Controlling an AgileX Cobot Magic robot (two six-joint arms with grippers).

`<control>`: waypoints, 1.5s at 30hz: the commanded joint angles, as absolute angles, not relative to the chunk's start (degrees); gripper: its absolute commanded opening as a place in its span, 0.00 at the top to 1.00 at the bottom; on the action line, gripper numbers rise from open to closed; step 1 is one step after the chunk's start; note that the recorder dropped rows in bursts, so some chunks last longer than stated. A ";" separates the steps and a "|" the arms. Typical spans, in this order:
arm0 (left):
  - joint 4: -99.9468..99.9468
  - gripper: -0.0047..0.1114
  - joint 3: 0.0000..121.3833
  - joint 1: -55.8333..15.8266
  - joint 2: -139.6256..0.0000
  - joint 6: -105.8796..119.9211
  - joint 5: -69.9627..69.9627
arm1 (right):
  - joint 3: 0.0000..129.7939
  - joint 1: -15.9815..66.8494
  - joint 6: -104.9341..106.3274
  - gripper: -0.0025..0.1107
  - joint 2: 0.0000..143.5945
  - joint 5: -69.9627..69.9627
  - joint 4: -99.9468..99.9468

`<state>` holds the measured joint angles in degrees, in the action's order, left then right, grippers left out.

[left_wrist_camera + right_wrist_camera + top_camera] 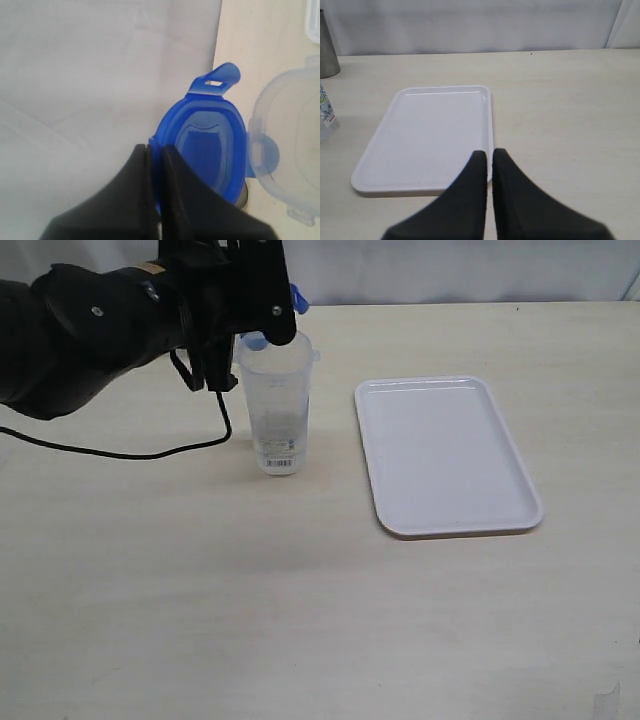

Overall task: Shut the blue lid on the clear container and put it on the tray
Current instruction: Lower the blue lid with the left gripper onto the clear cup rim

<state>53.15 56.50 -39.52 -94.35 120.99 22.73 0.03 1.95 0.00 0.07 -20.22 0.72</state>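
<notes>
Currently held: the left end effector (154, 150) is pinched almost closed on the rim of the small round blue plastic lid (205, 145), whose hollow underside faces the wrist camera with one snap flap sticking out.
Key relation: the lid hangs at the mouth of the tall clear plastic container (277, 410), on its 10 to 11 o'clock side in the exterior view. It is tilted and not seated, and I cannot tell whether it touches the rim.
Container axis: it stands upright with its long axis vertical and a white barcode label near the base, so the lid probably has to level out and shift toward 4 o'clock before it is pressed down.
Nearer arm: the left, right at the container.
Right end effector (489, 155): its jaws are closed on nothing, and it hovers out in front of the tray.
Tray: the flat white rectangular plastic tray (445, 455) lies at 3 o'clock from the container and near it, with its long side running 12 to 6 and nothing on it.
Worktop (300, 620): pale, matt and level, with a black cable trailing at the container's 9 o'clock.
Room: the path from the container to the tray looks open. A grey steel cup (326, 45) stands well off, near the back wall.
</notes>
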 commanded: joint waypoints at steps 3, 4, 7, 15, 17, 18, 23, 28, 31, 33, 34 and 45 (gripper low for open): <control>51.73 0.96 56.77 -40.08 -94.20 122.77 24.05 | 0.00 2.09 0.00 0.94 0.00 -19.91 0.86; 51.86 0.96 56.77 -40.08 -94.20 122.77 24.08 | 0.00 2.09 0.00 0.94 0.00 -19.91 0.86; 51.86 0.96 56.77 -40.53 -94.20 122.77 24.34 | 0.00 2.09 0.00 0.94 0.00 -19.91 0.86; 51.29 0.96 56.77 -43.99 -94.20 122.77 28.17 | 0.00 2.09 0.00 0.94 0.00 -19.91 0.86; 51.16 0.96 56.77 -43.99 -94.20 122.77 28.23 | 0.00 2.09 0.00 0.94 0.00 -19.91 0.86; 51.26 0.96 56.77 -43.99 -94.20 122.77 28.23 | 0.00 2.09 0.00 0.94 0.00 -19.91 0.86; 51.62 0.96 56.77 -43.99 -94.20 122.77 27.71 | 0.00 2.09 0.00 0.94 0.00 -19.91 0.86; 52.54 0.96 56.77 -43.99 -94.20 122.77 24.33 | 0.00 2.09 0.00 0.94 0.00 -19.91 0.86; 52.54 0.96 56.77 -43.99 -94.20 122.77 24.09 | 0.00 2.09 0.00 0.94 0.00 -19.91 0.86; 52.67 0.96 56.77 -43.99 -94.20 122.77 24.10 | 0.00 2.09 0.00 0.94 0.00 -19.91 0.86; 52.67 0.96 56.77 -43.99 -94.20 122.77 24.10 | 0.00 2.09 0.00 0.94 0.00 -19.91 0.86; 52.67 0.96 56.77 -43.99 -94.20 122.77 23.02 | 0.00 2.09 0.00 0.94 0.00 -19.91 0.86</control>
